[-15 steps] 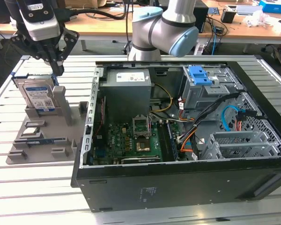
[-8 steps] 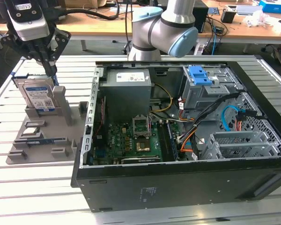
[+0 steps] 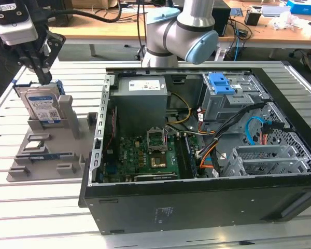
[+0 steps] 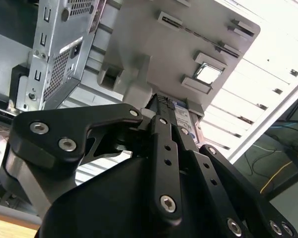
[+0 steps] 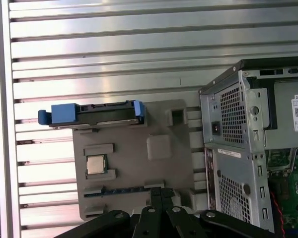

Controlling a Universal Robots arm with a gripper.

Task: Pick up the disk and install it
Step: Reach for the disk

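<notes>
Disk [image 3: 41,106]: flat rectangular silver hard drive with a white-and-blue label, clipped in a bright blue plastic carrier frame [image 5: 64,114].
Place: standing on edge in a slot of the grey moulded fixture tray [image 3: 46,162], on the slatted aluminium table [image 3: 36,207], to the exterior view's left of the open black computer case [image 3: 197,207]; not yet in the case.
Gripper [image 3: 43,79]: black, two-fingered, poised above the disk's upper edge; fingers [image 5: 157,198] drawn together with no gap to be seen, nothing held. Upper edge bare in the first wrist view.
Weight: likely dense for its size, yet well within one grip.
Stiffness: metal body rigid; blue frame probably springy, apt to flex if squeezed alone.
Surface: smooth metal and glossy label, judged slippery; firm pinch wanted.
Fragility: probably sensitive to knocks and drops; gentle setting down advisable.
Hold: across the thickness at the middle of the exposed upper edge, one finger on each broad face, clear of the blue side rails and the slot walls.
Risk: tilting or jamming in the slot if taken off-centre.
Nearby: small square silver processor chip [image 5: 96,164] lying flat on the same tray, apart from the disk.
</notes>
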